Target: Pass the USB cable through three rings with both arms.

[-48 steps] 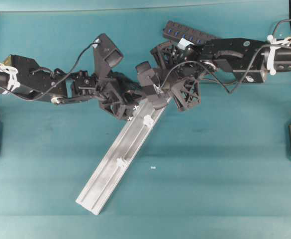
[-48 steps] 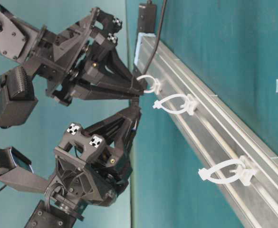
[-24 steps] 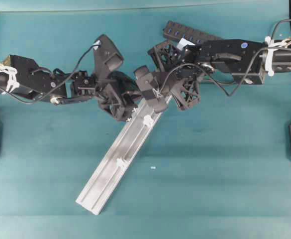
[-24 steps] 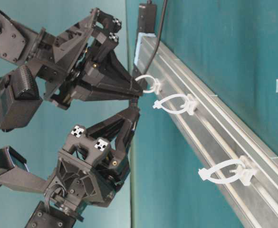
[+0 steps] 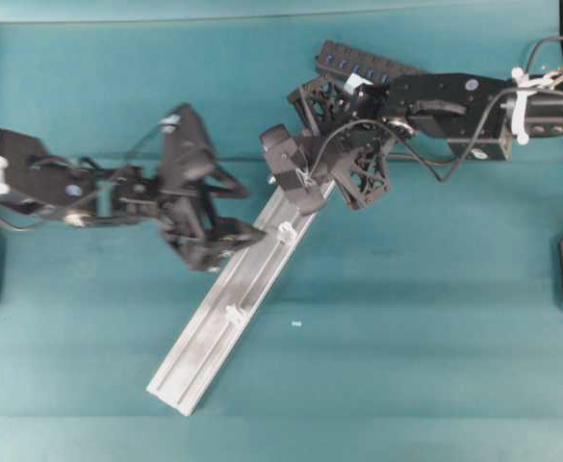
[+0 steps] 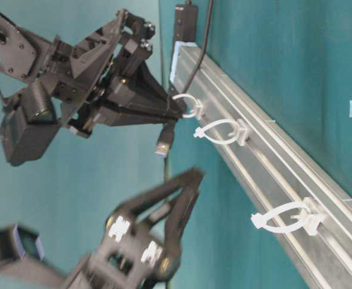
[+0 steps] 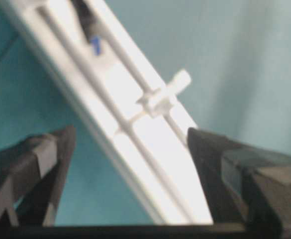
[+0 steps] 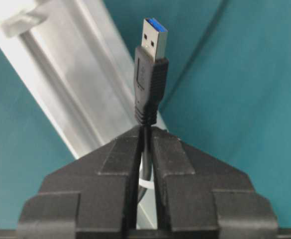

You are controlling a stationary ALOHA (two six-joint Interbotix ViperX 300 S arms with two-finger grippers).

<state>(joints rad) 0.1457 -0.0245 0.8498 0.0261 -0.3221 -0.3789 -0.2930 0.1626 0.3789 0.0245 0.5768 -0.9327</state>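
The USB cable juts plug-first from the right gripper, pinched between its jaws just past the first ring; the left gripper hangs wide apart over the rail, clear teal table beyond.

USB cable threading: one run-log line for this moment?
right tool: shut on USB cable, plug free | left tool: open, off cable, above rail | rings: plug beside first
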